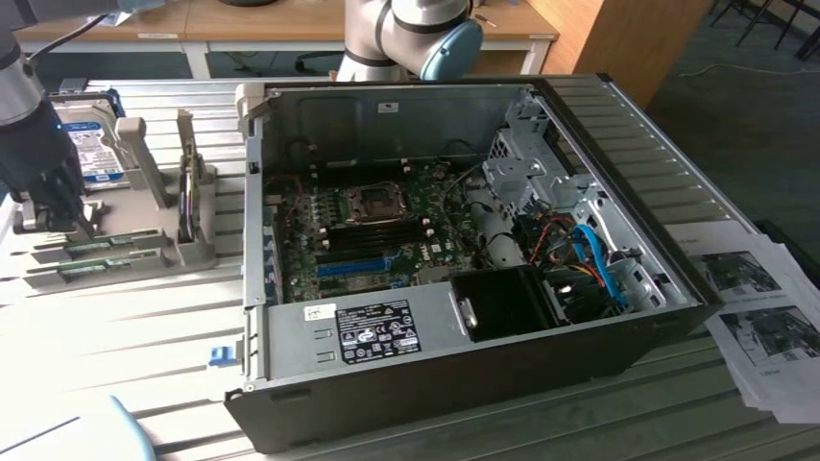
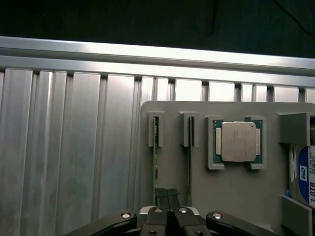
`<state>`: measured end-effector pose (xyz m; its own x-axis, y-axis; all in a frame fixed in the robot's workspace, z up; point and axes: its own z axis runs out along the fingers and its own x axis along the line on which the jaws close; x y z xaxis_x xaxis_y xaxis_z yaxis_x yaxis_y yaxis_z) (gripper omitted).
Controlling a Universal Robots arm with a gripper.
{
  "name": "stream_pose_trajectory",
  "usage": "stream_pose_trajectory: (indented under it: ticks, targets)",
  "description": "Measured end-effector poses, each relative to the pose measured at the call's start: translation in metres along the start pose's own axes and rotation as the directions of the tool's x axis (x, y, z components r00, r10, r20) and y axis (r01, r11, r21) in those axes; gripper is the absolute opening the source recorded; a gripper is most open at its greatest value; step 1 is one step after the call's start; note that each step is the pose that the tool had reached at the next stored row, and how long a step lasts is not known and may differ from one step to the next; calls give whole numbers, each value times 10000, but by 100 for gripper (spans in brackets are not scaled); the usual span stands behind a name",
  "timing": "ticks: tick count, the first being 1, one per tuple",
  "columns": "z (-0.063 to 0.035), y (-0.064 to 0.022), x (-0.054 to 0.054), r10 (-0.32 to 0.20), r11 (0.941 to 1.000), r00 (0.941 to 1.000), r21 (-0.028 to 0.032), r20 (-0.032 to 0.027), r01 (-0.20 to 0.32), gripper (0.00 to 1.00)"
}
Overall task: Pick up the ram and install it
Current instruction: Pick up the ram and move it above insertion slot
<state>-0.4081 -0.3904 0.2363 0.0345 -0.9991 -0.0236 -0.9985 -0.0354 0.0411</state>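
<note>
Two thin green memory sticks stand on edge in a grey holder [image 2: 231,196] on the ribbed metal table [image 2: 74,157], and the robot's tool [image 2: 167,197] hangs directly over their near ends. The tool's dark fingers [image 2: 161,195] are pressed together. In the wrist view the fingertips sit between the two sticks, just beside the ram [image 2: 155,162] and a little further from the second stick [image 2: 189,167]; whether they touch either cannot be told. Both sticks lie in their grooves.

Beyond them, the same holder carries a square silver processor chip [image 2: 238,141] in its own pocket, then a hard drive [image 2: 306,172] with a blue and white label.

In the exterior view, right beside the holder, an open computer case [image 1: 423,403] lies on its side, its circuit board [image 1: 372,226] facing up with a blue slot [image 1: 352,267] near the middle. Loose printed sheets [image 1: 756,317] lie past the case.

Likely trouble: with fingers together and beside the ram, a downward push would probably land on the holder or the stick's edge rather than straddle it, bending the thin board or tipping it in its groove. The sticks stand close, so a grip could catch the wrong one.
</note>
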Motion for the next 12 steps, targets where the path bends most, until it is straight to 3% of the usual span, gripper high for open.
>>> stream_pose_trajectory:
  ticks: [12]
  targets:
    - [34, -1, 1, 0, 10000, 10000, 0, 0, 0, 9]
